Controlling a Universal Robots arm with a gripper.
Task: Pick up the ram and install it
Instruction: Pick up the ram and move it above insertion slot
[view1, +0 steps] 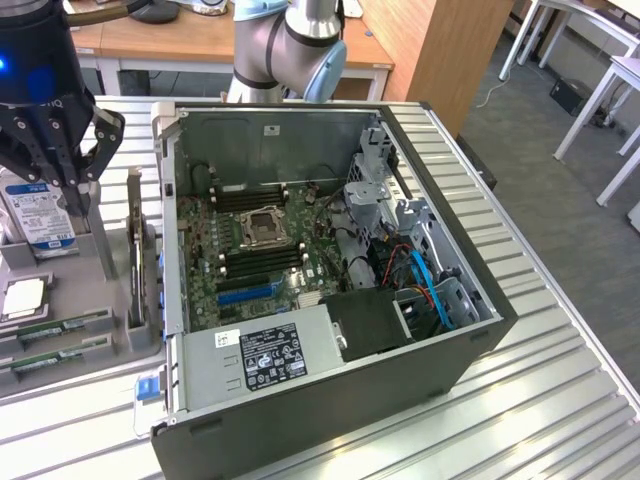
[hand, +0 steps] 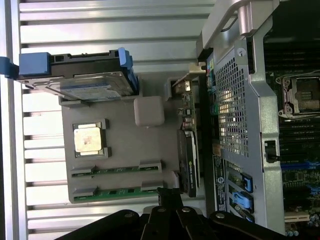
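- Step in hand: approach to the pick. I have the gripper (view1: 62, 170) (hand: 169, 196) hanging above the grey parts tray (view1: 110, 300) (hand: 125, 150), over its far end by the hard drive (view1: 35, 215) (hand: 85, 82).
- Claw state: the jaws are drawn together with nothing between them. I judge the pick not yet begun.
- Location of the ram (view1: 55, 358) (hand: 117, 192): it stands on its long edge in the nearest slot of the tray, apart from the gripper. A second stick (view1: 60, 328) (hand: 117, 171) of the same kind stands in the slot just beside it. I cannot tell which of the two is meant.
- What the pick calls for, in my judgement: parted jaws, aligned across the thin board rather than along it, and a straight lift. The slot walls sit close to the stick, so there is little room for error.
- Tray contents: hard drive at the far end, CPU chip (view1: 22, 298) (hand: 88, 139) in its square pocket in the middle, the two sticks at the near end, and an expansion card (view1: 135, 240) (hand: 189, 160) standing on edge along the side next to the case.
- Computer case (view1: 480, 330) (hand: 245, 115): it lies open on the table at the exterior view's right of the tray. Inside are the motherboard (view1: 215, 265), a bare CPU socket (view1: 262, 225) (hand: 300, 97) and dark memory slots (view1: 262, 262) on either side of it, which appear unfilled.
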